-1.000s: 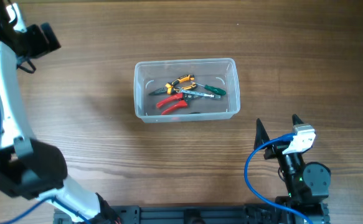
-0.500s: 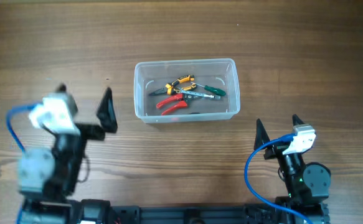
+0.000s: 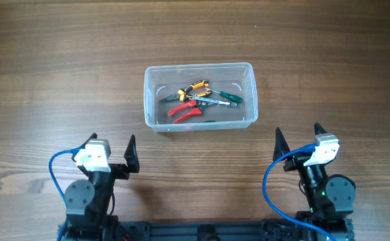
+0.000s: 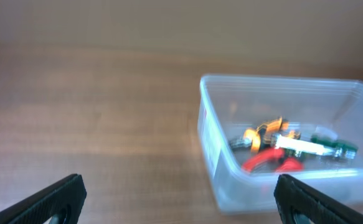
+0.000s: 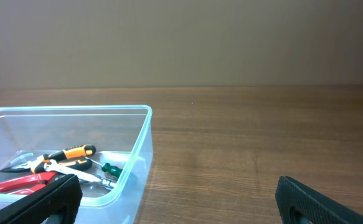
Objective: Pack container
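The clear plastic container (image 3: 151,100) sits in the middle of the wooden table. Inside lie orange-handled pliers (image 3: 193,88), red-handled pliers (image 3: 184,112) and a green-handled screwdriver (image 3: 229,98). It also shows in the left wrist view (image 4: 215,149) and the right wrist view (image 5: 141,146), with the tools inside. My left gripper (image 3: 112,156) is open and empty near the front left edge. My right gripper (image 3: 297,140) is open and empty near the front right, short of the container.
Blue cables loop beside both arm bases at the front edge. Bare wooden tabletop (image 3: 61,80) surrounds the container on all sides.
My left arm has swung down from the far left and folded back to the front left edge, gripper open. The right arm and the container have not moved.
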